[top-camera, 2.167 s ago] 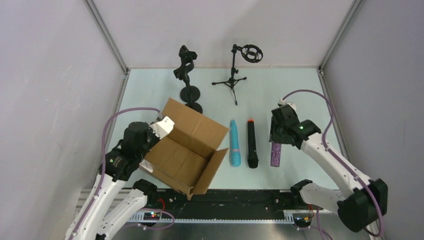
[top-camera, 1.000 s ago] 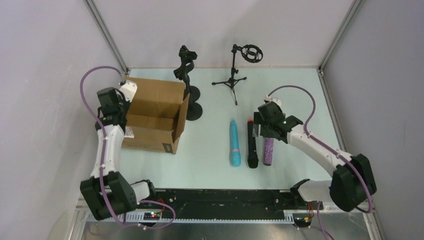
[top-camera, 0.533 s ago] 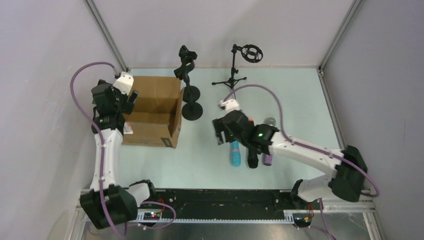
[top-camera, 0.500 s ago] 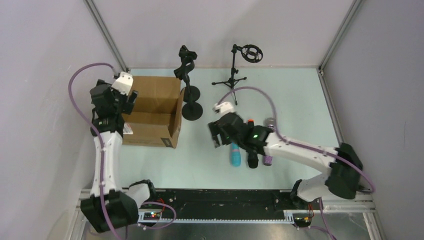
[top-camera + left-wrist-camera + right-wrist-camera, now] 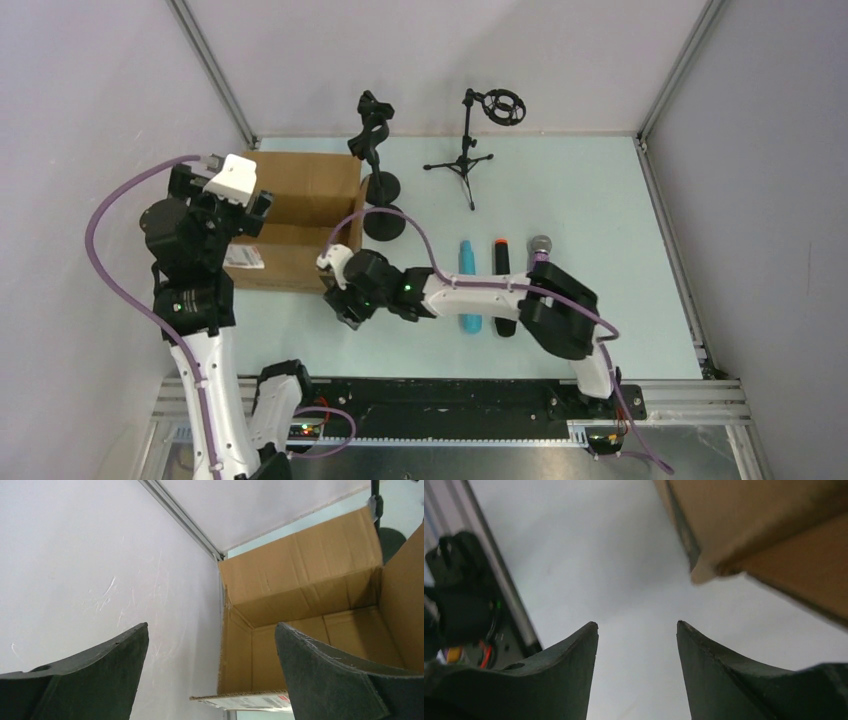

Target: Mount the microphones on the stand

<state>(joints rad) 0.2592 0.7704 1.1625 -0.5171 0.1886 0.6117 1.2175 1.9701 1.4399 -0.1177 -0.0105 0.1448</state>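
The left arm [image 5: 200, 340] stands tall at the table's 9 o'clock side and bends over at the top. Its left pincer [image 5: 262, 207] hangs over the brown box [image 5: 300, 190] and points toward 12 o'clock. In the left wrist view its two fingers [image 5: 100, 675] are far apart with nothing between them. The open box is just past them.

The right arm [image 5: 470, 292] lies low and reaches across toward 9 o'clock. The right pincer [image 5: 345, 305] is just beside the box's near corner, at the box's 5 o'clock. Its fingers are apart too and hold nothing.

Three microphones lie flat on the table [image 5: 600, 200], side by side near the middle. They are at 3 o'clock from the right pincer, and the right arm passes over them.
- The turquoise microphone [image 5: 466, 262] is on the 9 o'clock side.
- The black microphone [image 5: 502, 266] is in the middle, with its orange-red end toward 12 o'clock.
- The purple microphone [image 5: 540, 246] is on the 3 o'clock side. Its silver mesh head shows, but the arm hides most of the rest.

At 12 o'clock, well apart from the microphones, stand one tripod stand [image 5: 462, 160] with a ring on top and a clip stand [image 5: 371, 130]. Below the clip are two round feet [image 5: 384, 222]. There is one box.
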